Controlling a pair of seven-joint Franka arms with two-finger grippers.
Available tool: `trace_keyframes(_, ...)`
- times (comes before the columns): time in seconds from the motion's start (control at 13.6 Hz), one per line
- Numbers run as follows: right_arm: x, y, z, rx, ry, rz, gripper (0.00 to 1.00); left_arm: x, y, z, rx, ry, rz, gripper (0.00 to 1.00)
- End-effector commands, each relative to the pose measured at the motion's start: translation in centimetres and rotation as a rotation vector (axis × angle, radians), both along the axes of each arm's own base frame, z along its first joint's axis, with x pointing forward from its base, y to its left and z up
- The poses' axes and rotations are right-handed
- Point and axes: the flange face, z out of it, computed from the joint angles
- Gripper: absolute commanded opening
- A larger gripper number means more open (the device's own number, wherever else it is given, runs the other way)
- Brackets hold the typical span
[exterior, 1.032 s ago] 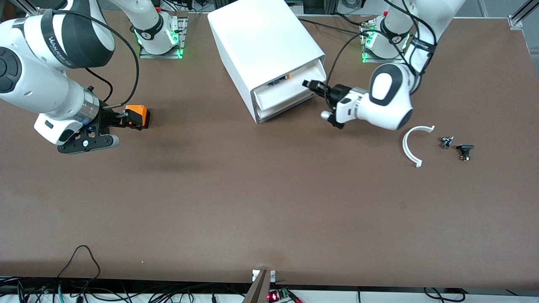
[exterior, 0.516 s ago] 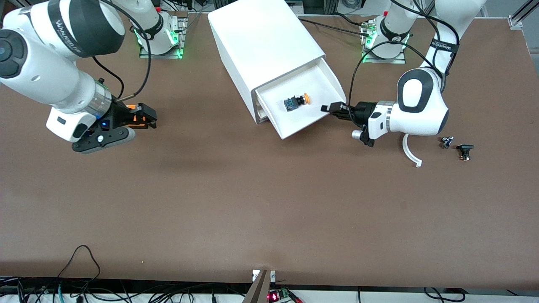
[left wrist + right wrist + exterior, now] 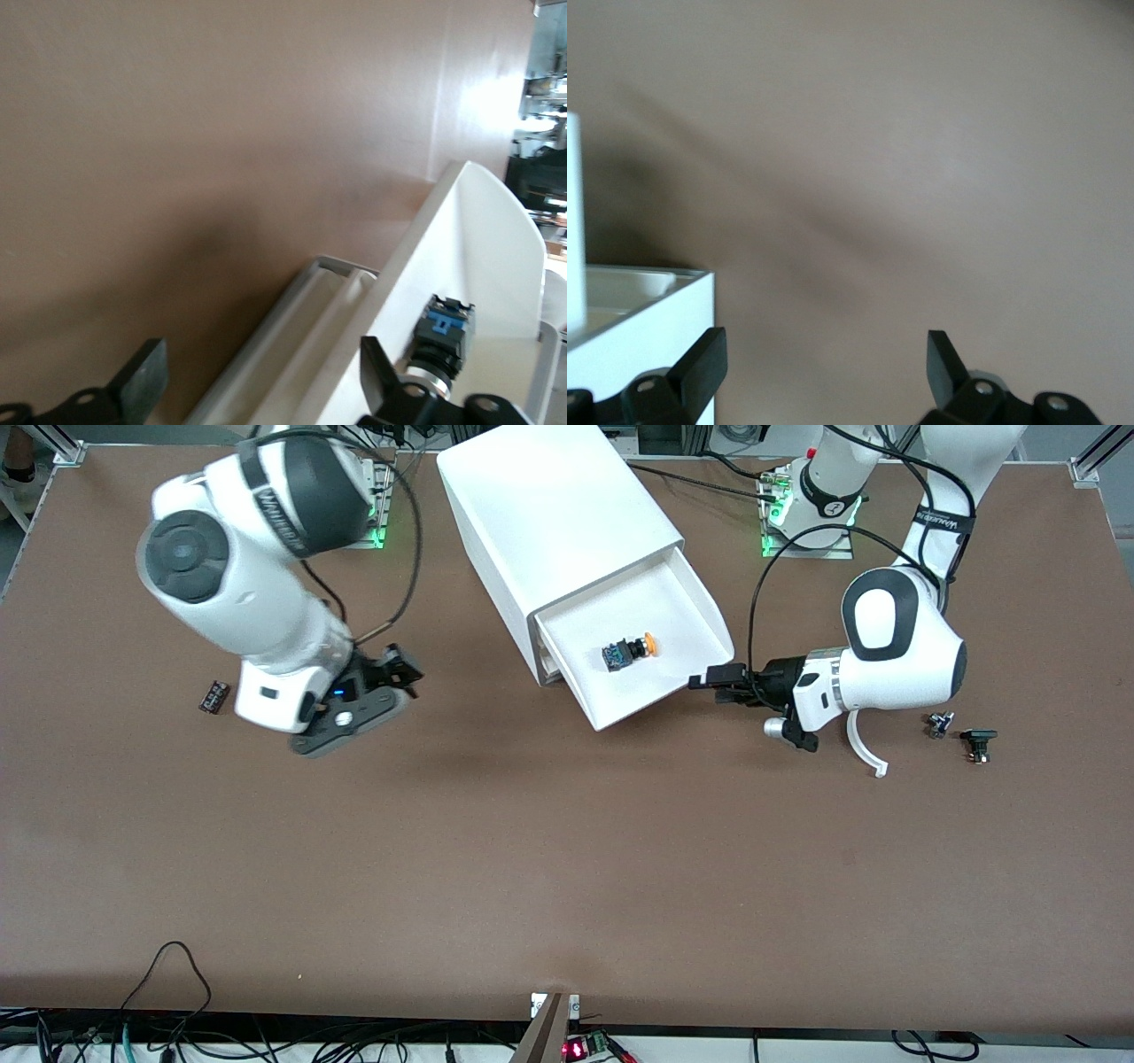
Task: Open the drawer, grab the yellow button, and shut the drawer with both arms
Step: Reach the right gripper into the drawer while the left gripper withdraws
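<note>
Resting in smooth white drawer (image 3: pixel 673 615), round-capped button (image 3: pixel 628 650)

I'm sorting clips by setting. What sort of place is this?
Most likely a robotics lab bench: two arms bolted to a brown table, cables along its edge, a white cabinet with its top drawer open, left gripper at it, right gripper over the table.

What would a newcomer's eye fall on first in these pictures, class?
The drawer, pulled out of the white cabinet, with the orange-capped button lying in it. The left claw, open, sits at the drawer's front corner. The right claw, open, hangs over the table toward the right arm's end.
</note>
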Motion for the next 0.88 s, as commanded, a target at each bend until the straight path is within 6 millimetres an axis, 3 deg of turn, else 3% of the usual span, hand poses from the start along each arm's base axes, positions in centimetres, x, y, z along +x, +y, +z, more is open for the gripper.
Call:
trace_keyframes(0.0,0.5,5.7,1.2,0.058,-0.049,0.175,1.00,1.1,3.2,5.2,0.073,-0.137,0.066,1.00)
trace_keyframes(0.07,0.4,7.5,1.8,0.085,-0.069,0.242,1.00,1.6,5.7,7.3,0.078,-0.177,0.118,1.00)
trace_keyframes(0.15,0.4,9.2,2.1,0.112,-0.090,0.312,1.00,2.3,7.4,7.7,0.076,-0.189,0.153,1.00)
trace_keyframes(0.29,-0.3,12.5,2.4,0.174,-0.145,0.424,1.00,2.9,8.6,8.8,0.084,-0.223,0.181,1.00)
trace_keyframes(0.44,-0.1,14.6,0.3,0.210,-0.193,0.576,1.00,3.4,11.4,9.8,0.118,-0.243,0.206,1.00)
trace_keyframes(0.52,-0.9,16.2,-0.6,0.229,-0.207,0.674,1.00,3.8,12.7,10.6,0.187,-0.275,0.168,1.00)
trace_keyframes(0.81,-3.8,19.6,-1.5,0.226,-0.199,0.856,1.00,4.8,15.5,16.3,0.412,-0.330,-0.031,1.00)
